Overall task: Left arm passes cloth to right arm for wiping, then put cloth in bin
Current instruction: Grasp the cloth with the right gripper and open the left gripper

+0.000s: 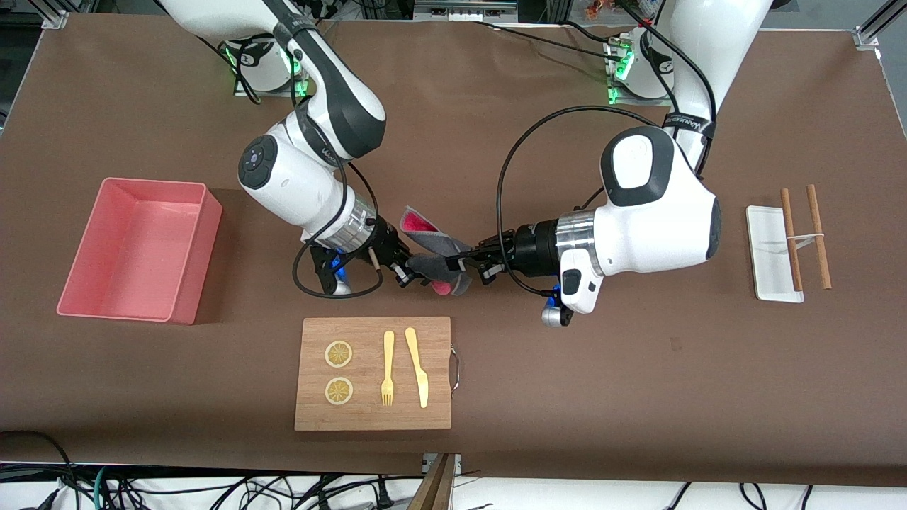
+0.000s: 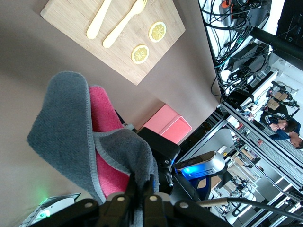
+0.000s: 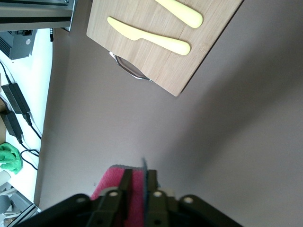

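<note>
From the front, I see the cloth (image 1: 434,249) held in mid-air between both grippers, above bare table. Left wrist: left gripper (image 2: 140,198) pinches the grey edge. Right wrist: right gripper (image 3: 138,190) clamps the pink fold.

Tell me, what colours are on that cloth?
The cloth is dark grey outside, bright pink inside; clearest in the left wrist view.

Grey-and-pink cloth (image 1: 434,249), salmon-pink bin (image 1: 186,273), brown table (image 1: 638,368)
</note>
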Controlling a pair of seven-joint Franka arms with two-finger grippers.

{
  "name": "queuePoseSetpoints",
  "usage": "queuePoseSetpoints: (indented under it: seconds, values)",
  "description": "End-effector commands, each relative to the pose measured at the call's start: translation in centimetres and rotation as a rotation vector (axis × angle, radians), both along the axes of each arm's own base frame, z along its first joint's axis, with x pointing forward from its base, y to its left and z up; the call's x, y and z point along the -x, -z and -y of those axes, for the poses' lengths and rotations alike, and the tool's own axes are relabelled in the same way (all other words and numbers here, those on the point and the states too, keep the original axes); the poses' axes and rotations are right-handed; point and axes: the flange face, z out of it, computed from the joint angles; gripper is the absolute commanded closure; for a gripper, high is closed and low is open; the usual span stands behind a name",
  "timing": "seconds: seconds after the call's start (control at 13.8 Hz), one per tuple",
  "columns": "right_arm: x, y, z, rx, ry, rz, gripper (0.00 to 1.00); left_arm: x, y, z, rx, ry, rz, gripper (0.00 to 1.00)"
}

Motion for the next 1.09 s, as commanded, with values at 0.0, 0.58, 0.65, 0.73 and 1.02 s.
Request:
queuePoseSetpoints:
  seconds: [0.0,0.58,0.65,0.73,1.02]
  values:
    - [-0.4,-0.5,-0.5,-0.025,0.010,-0.009,1.00,-0.3,-0.3,-0.2,0.017,-0.011,-0.009,0.88]
    - [-0.3,-0.7,-0.7,-0.036,0.004,-0.028,1.00,-0.4,-0.8,-0.6,0.003,-0.012,0.008,0.00]
    - [-0.3,-0.7,-0.7,-0.036,0.004,-0.028,1.00,-0.6,-1.0,-0.9,0.004,-0.016,0.012,0.00]
    - [-0.3,-0.6,-0.7,-0.035,0.002,-0.028,1.00,-0.9,-1.2,-1.8,0.003,-0.025,0.013,0.00]
    - [0.6,0.2,-1.8,-0.028,-0.027,-0.057,1.00,-3.1,-1.8,-8.4,-0.005,-0.058,-0.004,0.00]
